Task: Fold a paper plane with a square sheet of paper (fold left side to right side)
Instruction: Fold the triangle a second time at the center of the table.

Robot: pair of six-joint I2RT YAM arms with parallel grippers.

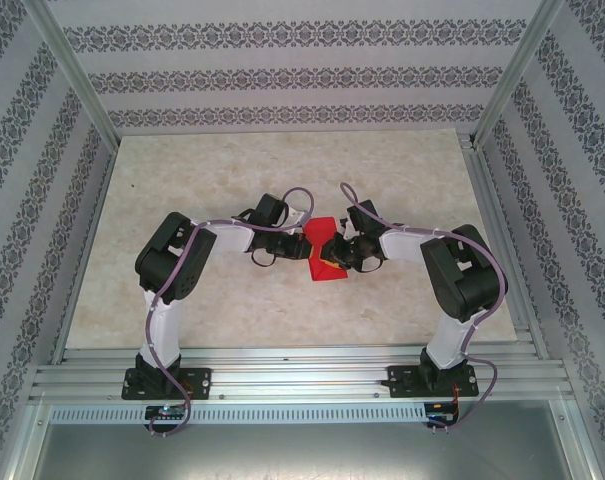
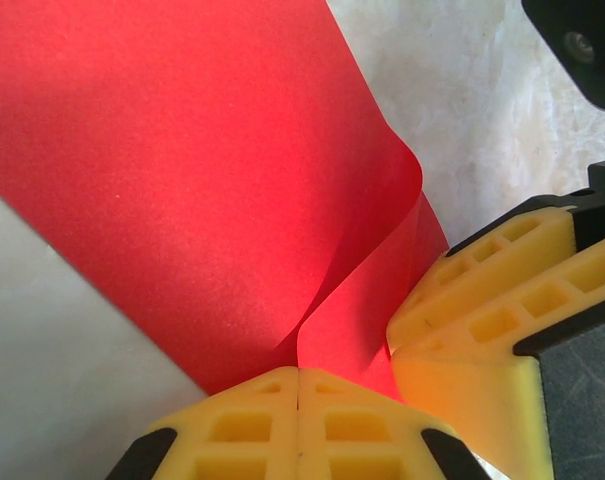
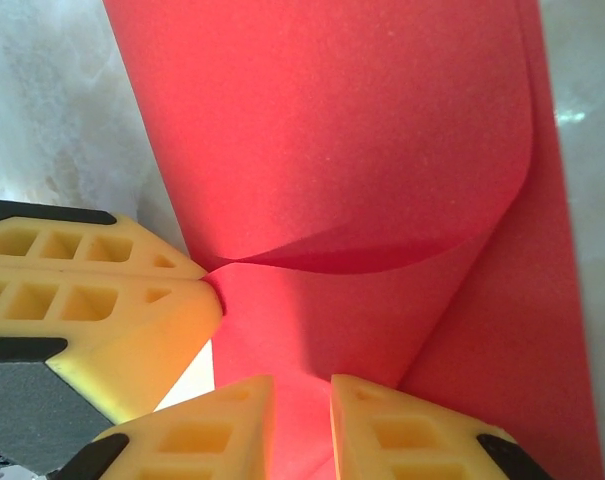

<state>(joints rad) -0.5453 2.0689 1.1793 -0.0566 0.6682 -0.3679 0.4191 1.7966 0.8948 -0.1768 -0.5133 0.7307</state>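
The paper [image 1: 322, 250] is bent over itself at the middle of the table [image 1: 232, 170], between the grippers. The left gripper [image 2: 298, 378] pinches its edge, fingers pressed together. The right gripper [image 3: 302, 390] has its fingers slightly apart around the paper; I cannot tell if they grip it.

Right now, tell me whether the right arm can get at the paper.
Likely yes: the right claw sits at the paper, red showing between its parted fingertips, nothing blocking. The left claw, pinching the paper right beside it, crowds the spot.
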